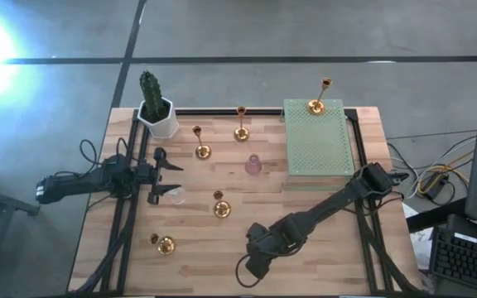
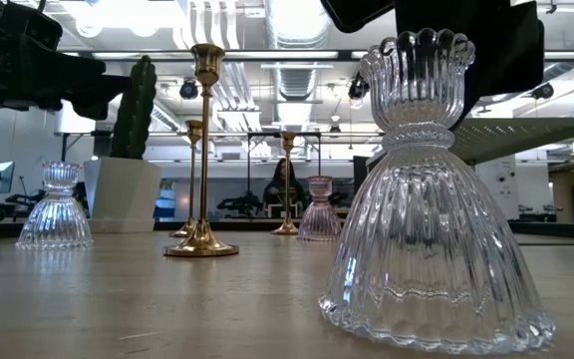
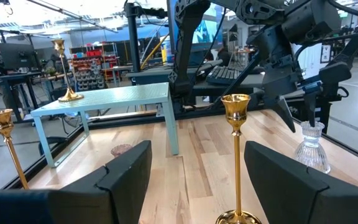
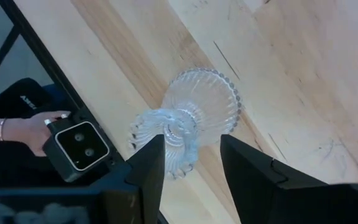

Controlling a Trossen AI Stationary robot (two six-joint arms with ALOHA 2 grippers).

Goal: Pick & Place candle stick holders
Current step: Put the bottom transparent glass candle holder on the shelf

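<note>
Several candle stick holders stand about the wooden counter (image 1: pixel 305 248), and the green perforated stand (image 1: pixel 317 136) serves as landmark. One tall gold holder (image 1: pixel 317 98) stands on the stand's far edge. Beside the stand on the bare wood sit a pinkish glass holder (image 1: pixel 253 164) and a gold holder (image 1: pixel 241 126), with another gold one (image 1: pixel 201 143) farther from the stand. More gold holders (image 1: pixel 220 204) stand well away from the stand toward the near side, one (image 1: pixel 163 243) near the counter's front corner. The right gripper (image 1: pixel 255 258) reaches down well in front of the stand, over a clear ribbed glass holder (image 4: pixel 194 115); its jaws stand open on either side of the holder's fluted top, and I cannot tell whether they touch the glass. The left gripper (image 1: pixel 166 176) waits across the counter from the stand, jaws wide open and holding nothing, beside another clear glass holder (image 1: pixel 176 195). A white pot with a cactus (image 1: pixel 156 108) stands at the far corner.
</note>
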